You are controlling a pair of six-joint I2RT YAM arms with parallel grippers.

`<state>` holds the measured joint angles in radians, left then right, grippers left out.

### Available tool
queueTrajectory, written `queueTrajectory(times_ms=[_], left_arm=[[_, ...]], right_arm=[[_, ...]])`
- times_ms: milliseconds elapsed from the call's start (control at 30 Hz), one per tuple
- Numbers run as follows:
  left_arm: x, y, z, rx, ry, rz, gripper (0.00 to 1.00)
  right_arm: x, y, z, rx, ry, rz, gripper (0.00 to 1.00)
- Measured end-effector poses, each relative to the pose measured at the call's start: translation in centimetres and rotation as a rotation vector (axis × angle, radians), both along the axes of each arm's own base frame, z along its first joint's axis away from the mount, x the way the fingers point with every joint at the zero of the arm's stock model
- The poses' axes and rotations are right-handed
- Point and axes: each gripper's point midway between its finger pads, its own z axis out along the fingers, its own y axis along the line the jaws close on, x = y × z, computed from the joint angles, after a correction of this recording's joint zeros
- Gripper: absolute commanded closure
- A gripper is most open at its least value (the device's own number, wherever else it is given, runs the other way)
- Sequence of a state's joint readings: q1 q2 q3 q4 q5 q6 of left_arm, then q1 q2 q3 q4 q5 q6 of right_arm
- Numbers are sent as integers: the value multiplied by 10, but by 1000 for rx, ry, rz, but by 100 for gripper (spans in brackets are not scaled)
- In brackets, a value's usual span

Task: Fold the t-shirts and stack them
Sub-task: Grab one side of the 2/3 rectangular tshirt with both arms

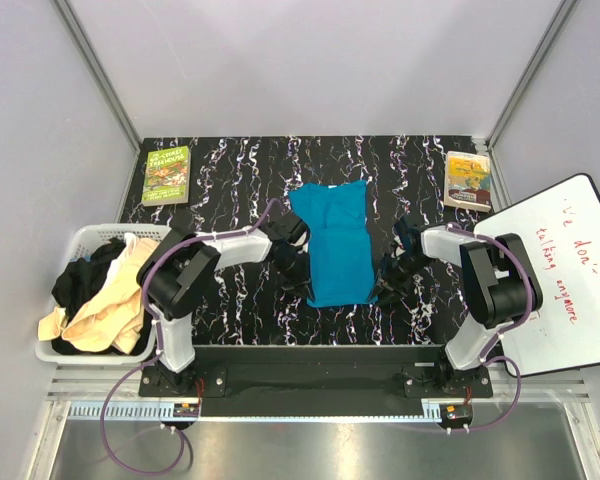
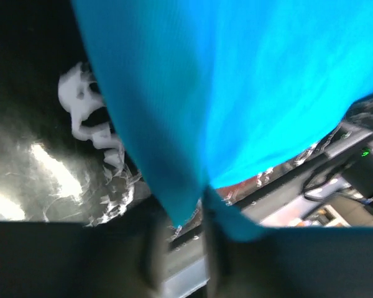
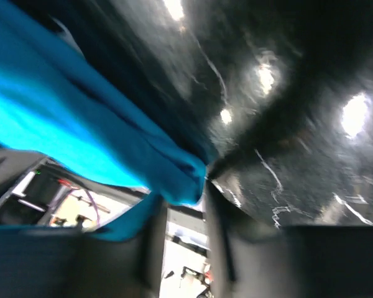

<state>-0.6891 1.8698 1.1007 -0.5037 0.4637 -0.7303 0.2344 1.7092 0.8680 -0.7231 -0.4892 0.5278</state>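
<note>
Black marbled table [image 1: 220,190] bearing teal t-shirt [image 1: 338,240] (lying lengthwise), left gripper [image 1: 302,285] and right gripper [image 1: 384,290] each pinching a near corner.

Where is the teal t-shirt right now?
Top view: the teal t-shirt lies at the middle of the table, between the left gripper and the right gripper, which pinch its near corners.
</note>
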Motion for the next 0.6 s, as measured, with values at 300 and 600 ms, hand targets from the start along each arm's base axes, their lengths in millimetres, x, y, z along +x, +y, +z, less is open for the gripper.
queueTrajectory(times_ms=[300,600], left_arm=[[6,-5,-1,-8,-14,-8,100],[0,6,45,-29,-94,-49,100]], right_arm=[[21,9,-2,42,-89,-30,96],[39,14,57,93,-252,-17,96]])
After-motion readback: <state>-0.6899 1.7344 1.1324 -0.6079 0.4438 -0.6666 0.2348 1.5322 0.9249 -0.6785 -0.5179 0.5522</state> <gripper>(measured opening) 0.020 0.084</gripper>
